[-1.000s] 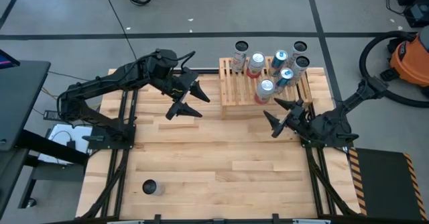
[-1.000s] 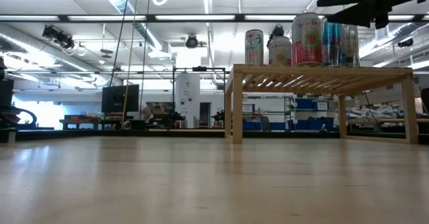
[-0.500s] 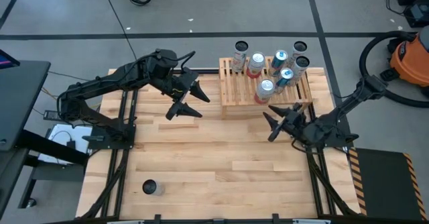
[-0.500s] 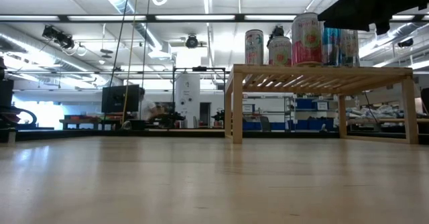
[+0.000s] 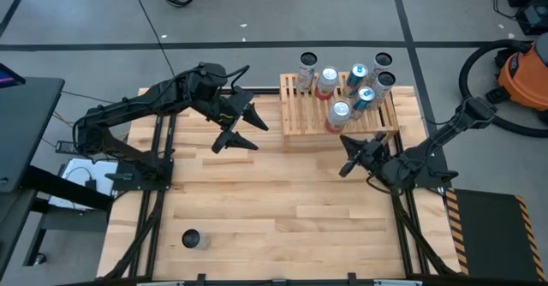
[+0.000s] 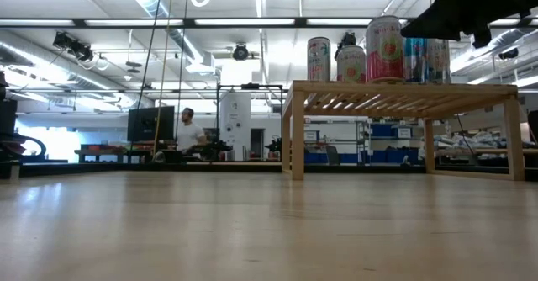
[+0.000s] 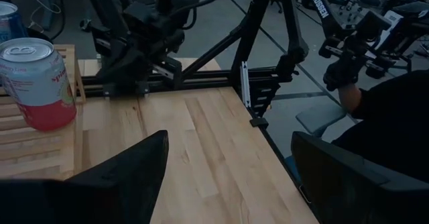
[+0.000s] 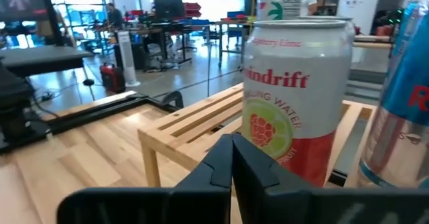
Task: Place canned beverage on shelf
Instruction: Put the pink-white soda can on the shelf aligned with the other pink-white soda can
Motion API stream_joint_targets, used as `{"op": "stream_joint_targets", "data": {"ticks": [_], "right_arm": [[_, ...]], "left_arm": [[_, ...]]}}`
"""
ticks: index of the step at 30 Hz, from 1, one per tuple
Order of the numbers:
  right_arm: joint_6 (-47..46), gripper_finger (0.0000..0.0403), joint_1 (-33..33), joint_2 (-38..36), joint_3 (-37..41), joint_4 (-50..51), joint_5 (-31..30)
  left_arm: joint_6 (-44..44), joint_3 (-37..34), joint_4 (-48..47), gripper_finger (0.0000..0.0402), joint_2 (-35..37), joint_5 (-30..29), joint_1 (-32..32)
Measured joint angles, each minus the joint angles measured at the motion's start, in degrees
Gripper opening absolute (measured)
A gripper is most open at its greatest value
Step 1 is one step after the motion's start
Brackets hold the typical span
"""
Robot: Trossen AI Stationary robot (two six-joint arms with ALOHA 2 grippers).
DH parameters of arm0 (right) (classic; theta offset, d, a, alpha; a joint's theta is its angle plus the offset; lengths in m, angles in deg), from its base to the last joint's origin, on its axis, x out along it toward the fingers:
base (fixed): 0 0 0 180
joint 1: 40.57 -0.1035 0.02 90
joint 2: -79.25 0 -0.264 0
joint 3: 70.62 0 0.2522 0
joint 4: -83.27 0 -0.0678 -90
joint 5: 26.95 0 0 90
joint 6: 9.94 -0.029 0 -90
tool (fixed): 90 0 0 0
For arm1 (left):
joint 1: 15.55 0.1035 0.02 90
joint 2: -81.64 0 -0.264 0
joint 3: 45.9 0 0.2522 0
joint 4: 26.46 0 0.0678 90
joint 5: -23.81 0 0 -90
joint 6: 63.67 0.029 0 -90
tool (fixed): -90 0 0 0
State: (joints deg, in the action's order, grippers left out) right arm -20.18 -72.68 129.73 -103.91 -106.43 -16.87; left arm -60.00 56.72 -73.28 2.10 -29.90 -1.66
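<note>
The light-wood slatted shelf stands at the table's far right, and several canned beverages stand upright on its slats. One of them is a white and pink can with a blue can beside it. My right gripper is shut and empty. It sits just off the shelf's near edge, pointing at the white can. My left gripper hangs open and empty above the table, left of the shelf. One more can, dark, stands alone near the table's near left corner.
Bare wood tabletop lies between the shelf and the near edge. In the low view the shelf stands on legs with open space under it. A person is in the room far behind the table.
My right gripper has shut its fingers on nothing, staying just in front of the shelf's near edge. The cans on the shelf have not moved. My left arm has kept still.
</note>
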Motion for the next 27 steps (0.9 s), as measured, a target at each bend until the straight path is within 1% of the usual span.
{"op": "stream_joint_targets", "data": {"ticks": [2, 6, 11, 17, 22, 24, 27], "right_arm": [[-1.30, 0.0014, 1.03, 0.00, 0.00, 0.30, 0.07], [-2.81, 0.0005, 2.61, 0.00, 0.00, 0.70, 0.28], [-3.87, 0.0007, 3.11, 0.01, 0.00, 0.70, 0.17], [-4.74, 0.0004, 3.22, 0.00, 0.00, 0.64, -3.39], [-4.72, 0.0004, 3.88, 0.00, 0.00, 0.41, -3.87], [-4.70, 0.0004, 4.97, 0.01, 0.00, 0.43, -3.53], [-4.68, 0.0004, 7.29, 0.02, 0.00, 0.44, 0.41]], "left_arm": [[0.00, 0.01, 0.00, 0.0316, 0.00, 0.00, 0.00], [-0.02, 0.02, -0.21, 0.0316, 0.00, 0.00, 0.00], [-0.03, 0.01, -1.07, 0.0316, 0.00, 0.00, 0.00], [-0.04, 0.00, -1.68, 0.0316, 0.00, -0.02, 0.00], [-0.04, 0.00, -1.70, 0.0316, 0.00, -0.02, 0.00], [-0.05, 0.00, -1.68, 0.0316, 0.00, -0.02, 0.00], [-0.06, 0.01, -1.68, 0.0316, 0.00, -0.02, 0.00]]}}
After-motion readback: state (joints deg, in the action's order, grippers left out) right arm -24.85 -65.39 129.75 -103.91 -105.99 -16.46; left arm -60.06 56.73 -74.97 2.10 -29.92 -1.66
